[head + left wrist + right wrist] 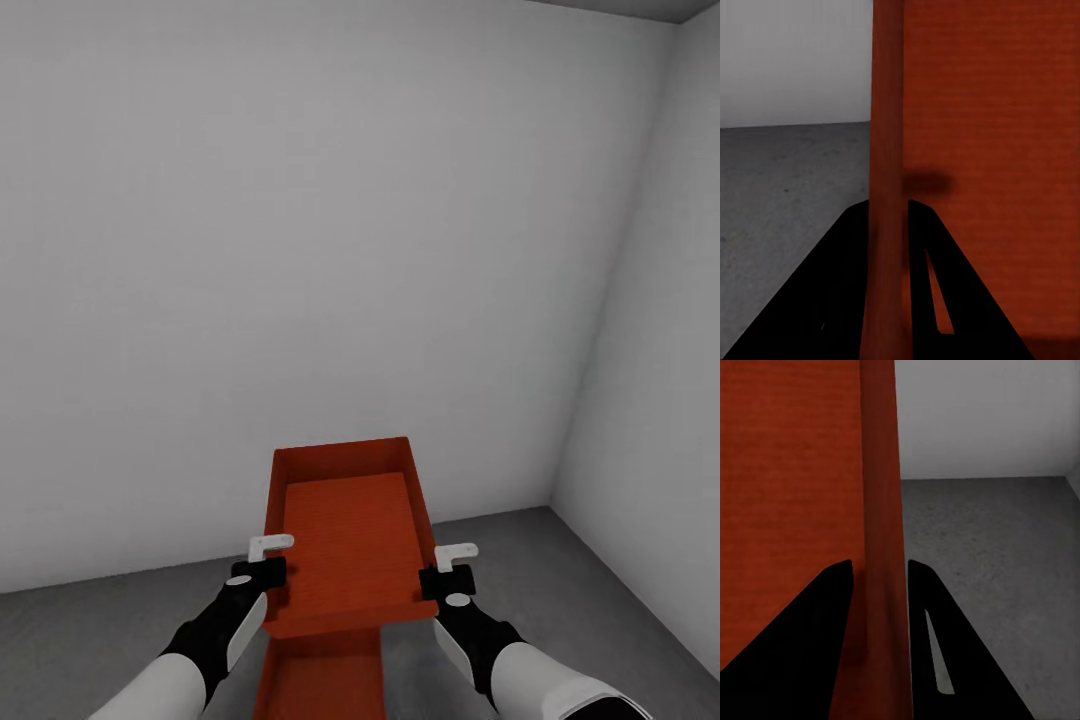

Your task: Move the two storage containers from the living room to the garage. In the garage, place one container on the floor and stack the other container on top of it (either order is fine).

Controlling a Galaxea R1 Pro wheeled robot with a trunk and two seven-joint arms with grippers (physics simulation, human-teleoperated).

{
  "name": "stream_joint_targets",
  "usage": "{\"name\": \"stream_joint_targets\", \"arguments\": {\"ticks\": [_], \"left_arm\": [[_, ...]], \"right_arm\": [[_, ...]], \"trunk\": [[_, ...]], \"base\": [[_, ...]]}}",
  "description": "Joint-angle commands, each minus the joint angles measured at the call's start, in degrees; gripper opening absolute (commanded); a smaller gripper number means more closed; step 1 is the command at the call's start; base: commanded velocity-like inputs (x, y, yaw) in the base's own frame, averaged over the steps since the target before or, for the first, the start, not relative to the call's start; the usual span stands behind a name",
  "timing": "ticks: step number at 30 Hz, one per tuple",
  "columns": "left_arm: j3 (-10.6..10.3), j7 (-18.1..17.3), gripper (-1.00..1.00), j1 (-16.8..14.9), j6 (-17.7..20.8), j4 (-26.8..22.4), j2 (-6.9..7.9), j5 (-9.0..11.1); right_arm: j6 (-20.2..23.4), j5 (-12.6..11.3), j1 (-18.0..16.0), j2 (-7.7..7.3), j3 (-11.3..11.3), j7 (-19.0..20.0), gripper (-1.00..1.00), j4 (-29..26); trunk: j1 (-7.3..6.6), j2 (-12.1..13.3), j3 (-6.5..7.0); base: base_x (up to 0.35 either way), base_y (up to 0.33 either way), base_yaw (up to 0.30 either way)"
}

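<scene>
Upper container (pixel 350 545) empty, held level above second container (pixel 322 675) on grey floor (pixel 90 630), near white wall (pixel 300 250). Left gripper (pixel 268 562) clamps left rim; right gripper (pixel 447 567) clamps right rim.

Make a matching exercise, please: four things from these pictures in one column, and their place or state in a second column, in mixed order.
Things:
1. held container
2. lower container
3. left claw
4. concrete floor

Places or states:
A. grey, meeting the white walls
B. shut on the left side wall of the held container
C. lifted, gripped on both side walls
D. directly under the held container, partly hidden by it

Pairs: 1-C, 2-D, 3-B, 4-A
</scene>
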Motion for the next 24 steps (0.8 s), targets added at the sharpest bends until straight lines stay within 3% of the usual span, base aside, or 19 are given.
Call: {"name": "stream_joint_targets", "arguments": {"ticks": [1,24], "left_arm": [[0.7,3.1,-1.00,0.0,0.4,-2.2,-0.87,2.3],[0.6,3.0,-1.00,-0.1,0.4,-2.1,-0.75,2.3]], "right_arm": [[-0.5,-0.8,0.0,2.39,-1.7,0.1,-1.00,0.2],[-0.6,-0.8,0.0,2.39,-1.7,0.3,-1.00,1.6]], "trunk": [[0.01,-0.1,-0.19],[0.01,-0.1,-2.32]], "base": [[0.000,0.000,0.000],[0.000,0.000,0.000]]}}
